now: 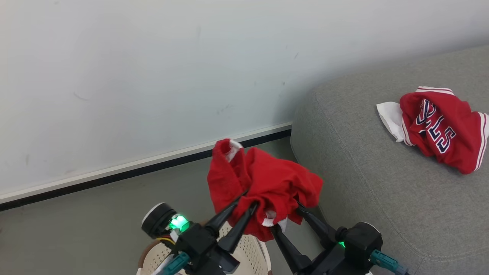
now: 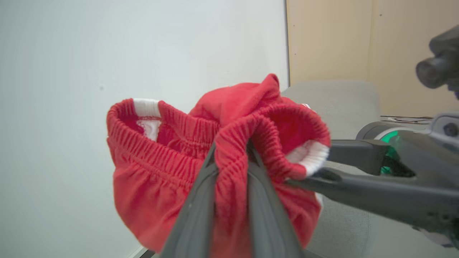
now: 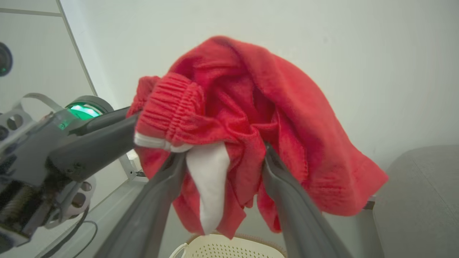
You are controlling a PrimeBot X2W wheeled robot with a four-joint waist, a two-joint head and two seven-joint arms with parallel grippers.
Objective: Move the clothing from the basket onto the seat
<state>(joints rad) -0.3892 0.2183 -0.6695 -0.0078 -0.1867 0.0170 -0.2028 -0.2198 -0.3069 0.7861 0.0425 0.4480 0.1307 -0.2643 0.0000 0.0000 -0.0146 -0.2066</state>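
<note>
Red shorts [image 1: 263, 183] hang over the basket [image 1: 248, 252], waistband clamped in the left gripper [image 1: 249, 200]. The right gripper [image 1: 286, 215] stands apart, cloth draped between its fingers. To the robot's right lies the seat [image 1: 363, 183], nearer the right arm, with the jersey [image 1: 439, 130] on it.

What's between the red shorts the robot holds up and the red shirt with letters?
In the head view, only bare light-grey fabric sofa, then a white cloth flap touching the red lettered jersey; nothing else before the red elastic-waist shorts.
</note>
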